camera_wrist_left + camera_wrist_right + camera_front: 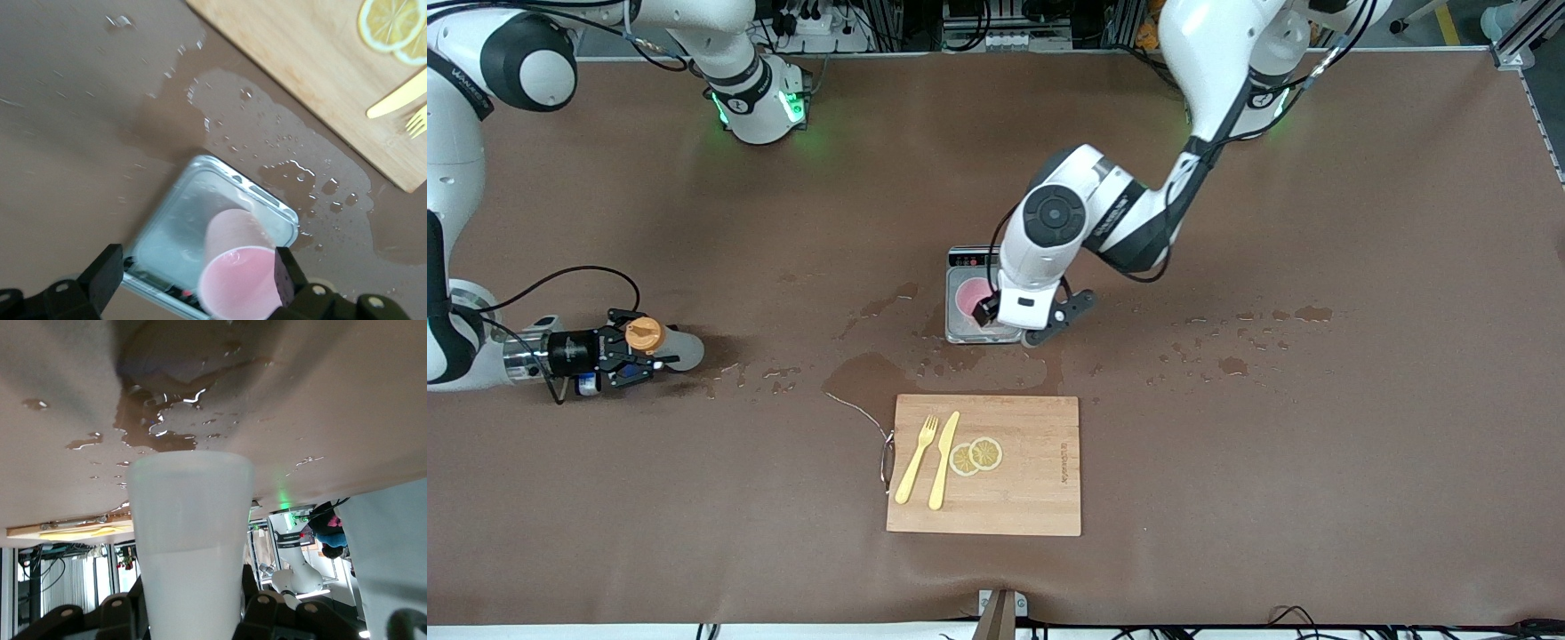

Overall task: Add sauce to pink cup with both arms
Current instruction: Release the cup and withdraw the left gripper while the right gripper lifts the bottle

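Left gripper (1009,333) hanging with fingers spread above the pink cup (971,299); right gripper (624,353) clamping the sauce (660,347).

Standing on the grey scale (969,263) near the table's middle, the cup is sitting below the left gripper's fingers (103,275), both fingers apart from it. Toward the right arm's end of the table, the right gripper is holding the bottle upright above the wet brown table (1316,444). Nearer the front camera than the scale, a wooden board (1032,480) is carrying a yellow fork (917,458), knife (943,460) and lemon slices (975,456).
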You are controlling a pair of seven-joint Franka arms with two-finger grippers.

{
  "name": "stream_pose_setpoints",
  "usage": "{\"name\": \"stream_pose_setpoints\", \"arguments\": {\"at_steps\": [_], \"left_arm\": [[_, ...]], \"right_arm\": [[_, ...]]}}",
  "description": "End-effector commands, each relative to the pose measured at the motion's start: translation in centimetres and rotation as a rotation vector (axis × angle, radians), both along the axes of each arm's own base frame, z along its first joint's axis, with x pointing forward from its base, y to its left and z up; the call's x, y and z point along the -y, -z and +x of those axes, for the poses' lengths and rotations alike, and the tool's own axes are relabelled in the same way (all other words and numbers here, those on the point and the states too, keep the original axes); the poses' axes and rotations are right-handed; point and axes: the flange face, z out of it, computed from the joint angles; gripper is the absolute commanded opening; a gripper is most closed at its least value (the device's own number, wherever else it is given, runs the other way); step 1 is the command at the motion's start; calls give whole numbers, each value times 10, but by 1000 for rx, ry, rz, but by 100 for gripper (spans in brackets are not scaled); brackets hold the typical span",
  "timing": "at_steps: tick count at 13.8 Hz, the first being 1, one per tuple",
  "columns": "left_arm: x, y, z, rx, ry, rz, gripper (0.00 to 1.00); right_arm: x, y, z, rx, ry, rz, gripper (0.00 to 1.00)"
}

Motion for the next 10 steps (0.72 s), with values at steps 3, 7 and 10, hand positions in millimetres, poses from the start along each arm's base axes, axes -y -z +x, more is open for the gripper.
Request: {"name": "stream_pose_setpoints", "arguments": {"at_steps": [3, 7, 10], "left_arm": [[-83, -92, 22, -16, 109, 1, 100], [-173, -122, 41, -83, 337, -6, 100], [-217, -131, 43, -114, 450, -10, 100]], "right_arm": [[-30, -47, 29, -73, -31, -112, 54], [-66, -72, 50, -115, -50, -168, 54], [-101, -94, 64, -152, -79, -238, 52]]}}
